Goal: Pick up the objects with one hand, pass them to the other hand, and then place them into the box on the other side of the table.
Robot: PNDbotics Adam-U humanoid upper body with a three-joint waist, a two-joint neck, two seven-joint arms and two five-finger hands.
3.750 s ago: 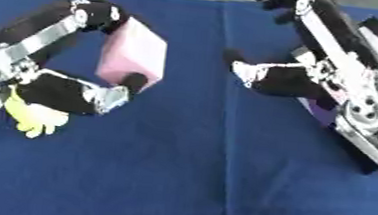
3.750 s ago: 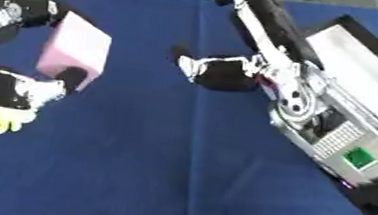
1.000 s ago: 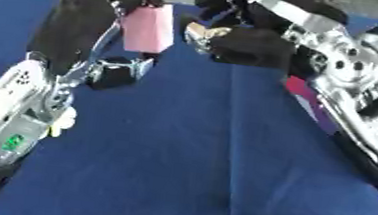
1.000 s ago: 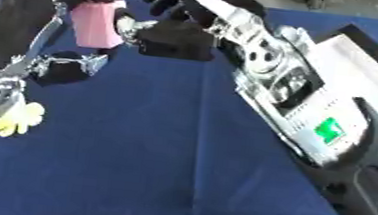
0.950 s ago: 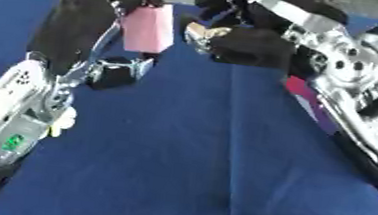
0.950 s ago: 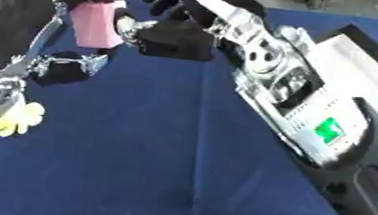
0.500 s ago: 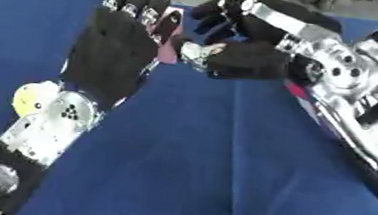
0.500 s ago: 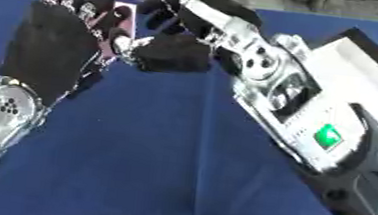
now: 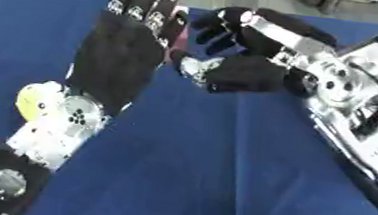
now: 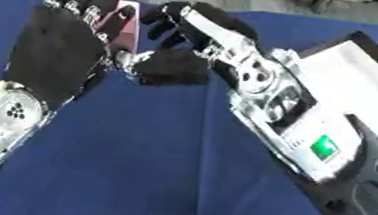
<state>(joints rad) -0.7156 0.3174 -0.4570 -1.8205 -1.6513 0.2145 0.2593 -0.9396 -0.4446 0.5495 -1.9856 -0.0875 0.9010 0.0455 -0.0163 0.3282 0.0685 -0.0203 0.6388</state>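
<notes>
Pink block point(image 10: 120, 24) btwn straight-fingered left robot hand point(image 10: 56, 53) & mostly open right robot hand point(image 10: 186, 46).

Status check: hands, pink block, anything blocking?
Left hand open, fingers straight against pink block. Right hand mostly open near the block. Box at right; nothing seen blocking.

Pink object point(image 10: 124, 25) mostly hidden behind left hand point(image 10: 57, 50), only a strip visible betw. the two hands; cannot tell which hand actually holds it, contact w/ right hand point(image 10: 175, 63) not resolvable. Yellow item point(image 9: 31, 100) largely covered by left wrist, shape unclear. White box point(image 10: 366, 90) cut off at right edge, partly behind right forearm; interior not visible.
</notes>
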